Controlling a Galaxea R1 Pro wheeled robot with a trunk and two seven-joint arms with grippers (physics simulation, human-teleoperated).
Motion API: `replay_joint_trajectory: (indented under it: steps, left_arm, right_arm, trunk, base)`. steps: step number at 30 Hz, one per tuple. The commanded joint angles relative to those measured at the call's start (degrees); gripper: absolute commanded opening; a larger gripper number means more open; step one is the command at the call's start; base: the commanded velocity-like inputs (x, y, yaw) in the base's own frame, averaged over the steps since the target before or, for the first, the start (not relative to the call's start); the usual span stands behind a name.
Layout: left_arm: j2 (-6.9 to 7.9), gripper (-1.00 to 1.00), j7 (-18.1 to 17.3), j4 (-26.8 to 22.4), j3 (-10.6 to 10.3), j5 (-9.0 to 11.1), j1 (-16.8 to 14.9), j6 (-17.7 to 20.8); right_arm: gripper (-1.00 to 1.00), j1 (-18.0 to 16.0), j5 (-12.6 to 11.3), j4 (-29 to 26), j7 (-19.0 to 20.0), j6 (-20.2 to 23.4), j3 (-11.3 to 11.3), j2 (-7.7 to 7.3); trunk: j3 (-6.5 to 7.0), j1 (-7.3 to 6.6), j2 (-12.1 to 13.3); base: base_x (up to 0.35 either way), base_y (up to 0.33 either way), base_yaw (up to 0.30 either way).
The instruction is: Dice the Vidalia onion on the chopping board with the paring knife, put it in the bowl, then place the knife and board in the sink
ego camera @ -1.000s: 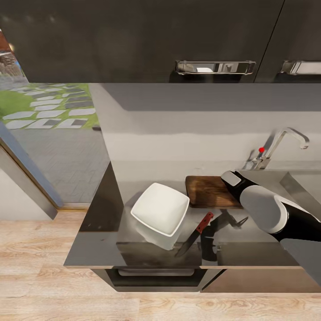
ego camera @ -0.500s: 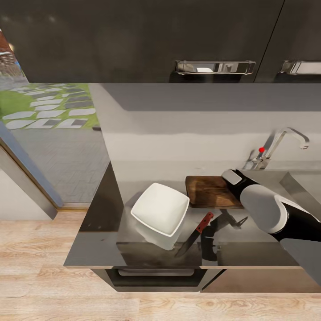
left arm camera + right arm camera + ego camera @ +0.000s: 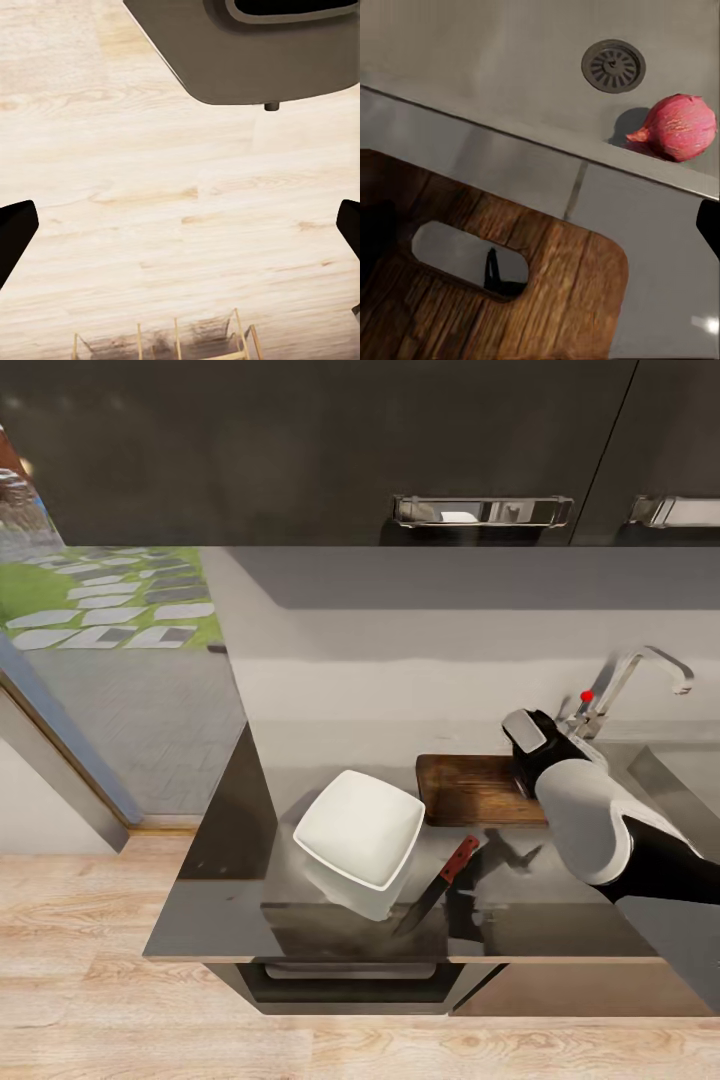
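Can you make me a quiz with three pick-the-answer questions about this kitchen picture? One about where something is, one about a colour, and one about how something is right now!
1. Where is the Vidalia onion?
A. In the bowl
B. In the sink, beside the drain
C. On the chopping board

2. What colour is the bowl?
A. White
B. Blue
C. Black

3. How is the paring knife right now?
A. Held by the right end effector
B. Lying in the sink
C. Lying on the countertop, nothing holding it

Answers:
1. B: the right wrist view shows it resting on the sink floor, near the round drain.
2. A: in the head view it is white, next to the brown chopping board.
3. C: it lies on the grey countertop in front of the board, untouched.
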Motion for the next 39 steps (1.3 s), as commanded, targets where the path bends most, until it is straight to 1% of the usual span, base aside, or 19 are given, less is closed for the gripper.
replay_joint_trajectory:
  steps: [1,2,7,12,14,16,18,21,23,26,27,28,29,30,32,34,35,36,39]
  left_arm:
    - [0.04,1.00,0.0,-0.2,-0.1,0.6,0.0,0.3]
    - [0.06,1.00,0.0,-0.4,-0.1,0.6,0.0,0.3]
    - [0.04,1.00,0.0,-0.5,-0.1,0.6,0.0,0.3]
    - [0.00,1.00,0.0,-0.5,-0.1,0.6,0.0,0.3]
    - [-0.01,1.00,0.0,-0.5,-0.1,0.6,0.0,0.3]
    - [-0.02,1.00,0.0,-0.6,-0.1,0.6,0.0,0.3]
    - [-0.02,1.00,0.0,-0.6,-0.1,0.6,0.0,0.3]
    - [-0.02,1.00,0.0,-0.6,-0.1,0.6,0.0,0.3]
    - [-0.02,1.00,0.0,-0.6,-0.1,0.6,0.0,0.3]
    - [-0.02,1.00,0.0,-0.6,-0.1,0.6,0.0,0.3]
    - [-0.02,1.00,0.0,-0.6,-0.1,0.6,0.0,0.3]
    - [-0.02,1.00,0.0,-0.6,-0.1,0.6,0.0,0.3]
    - [-0.02,1.00,0.0,-0.6,-0.1,0.6,0.0,0.3]
    - [-0.02,1.00,0.0,-0.6,-0.1,0.6,0.0,0.3]
    - [-0.02,1.00,0.0,-0.6,-0.1,0.6,-0.1,0.3]
    - [-0.02,1.00,0.0,-0.6,-0.1,0.6,-0.1,0.3]
    - [-0.02,1.00,0.0,-0.6,-0.1,0.6,-0.1,0.3]
    - [-0.02,1.00,0.0,-0.6,-0.1,0.6,-0.1,0.3]
    - [-0.02,1.00,0.0,-0.6,-0.1,0.6,-0.2,0.3]
  right_arm:
    - [1.00,0.0,-0.2,-1.3,-0.6,1.4,0.2,0.21]
    - [1.00,0.0,-0.3,-10.5,-2.5,8.3,2.1,2.49]
    - [1.00,0.0,-0.3,-18.1,-2.9,16.5,4.4,5.25]
    - [1.00,0.0,-0.3,-19.7,-1.6,19.4,4.9,5.96]
    - [1.00,0.0,-0.3,-19.8,0.2,20.0,4.9,6.03]
    - [1.00,0.0,-0.2,-19.8,3.8,21.4,4.9,6.06]
    - [1.00,0.2,-0.2,-19.8,5.9,22.4,5.0,6.06]
    - [1.00,1.9,0.9,-19.9,11.9,24.2,5.2,6.04]
    - [1.00,2.9,2.0,-20.0,14.6,24.6,5.7,6.02]
    - [1.00,4.7,5.8,-20.3,22.4,25.0,8.1,6.01]
    - [1.00,5.3,7.3,-20.4,25.8,25.1,8.8,5.98]
    - [1.00,5.7,8.1,-20.4,27.6,25.1,9.0,5.97]
    - [1.00,6.4,9.6,-20.4,31.4,25.2,9.4,5.90]
    - [1.00,6.8,10.3,-20.5,33.3,25.2,9.5,5.86]
    - [1.00,8.2,13.2,-20.6,41.0,25.1,9.8,5.70]
    - [1.00,8.7,14.8,-20.6,44.7,25.0,9.8,5.65]
    - [1.00,9.4,17.2,-20.9,50.0,24.5,9.9,5.58]
    - [1.00,11.7,21.8,-22.5,58.6,20.8,9.9,5.52]
    - [1.00,13.7,23.6,-24.4,62.0,16.5,9.9,5.54]
  trunk:
    - [-0.09,0.03,-0.1]
    - [-0.09,0.03,-0.1]
    - [-0.09,0.03,-0.1]
    - [-0.09,0.03,-0.1]
    - [-0.09,0.03,-0.1]
    - [-0.09,0.03,-0.1]
    - [-0.09,0.03,-0.1]
    - [-0.09,0.03,-0.1]
    - [-0.09,0.03,-0.1]
    - [-0.09,0.03,-0.1]
    - [-0.09,0.03,-0.1]
    - [-0.09,0.03,-0.1]
    - [-0.09,0.03,-0.1]
    - [-0.09,0.03,-0.1]
    - [-0.09,0.03,-0.1]
    - [-0.09,0.03,-0.1]
    - [-0.09,0.03,-0.1]
    - [-0.09,0.03,-0.1]
    - [-0.09,0.03,-0.1]
  base:
    - [0.000,0.000,0.000]
    - [0.000,0.000,0.000]
    - [0.000,0.000,0.000]
    - [0.000,0.000,0.000]
    - [0.000,0.000,0.000]
    - [0.000,0.000,0.000]
    - [0.000,0.000,0.000]
    - [0.000,0.000,0.000]
    - [0.000,0.000,0.000]
    - [0.000,0.000,0.000]
    - [0.000,0.000,0.000]
    - [0.000,0.000,0.000]
    - [0.000,0.000,0.000]
    - [0.000,0.000,0.000]
    - [0.000,0.000,0.000]
    - [0.000,0.000,0.000]
    - [0.000,0.000,0.000]
    - [0.000,0.000,0.000]
    - [0.000,0.000,0.000]
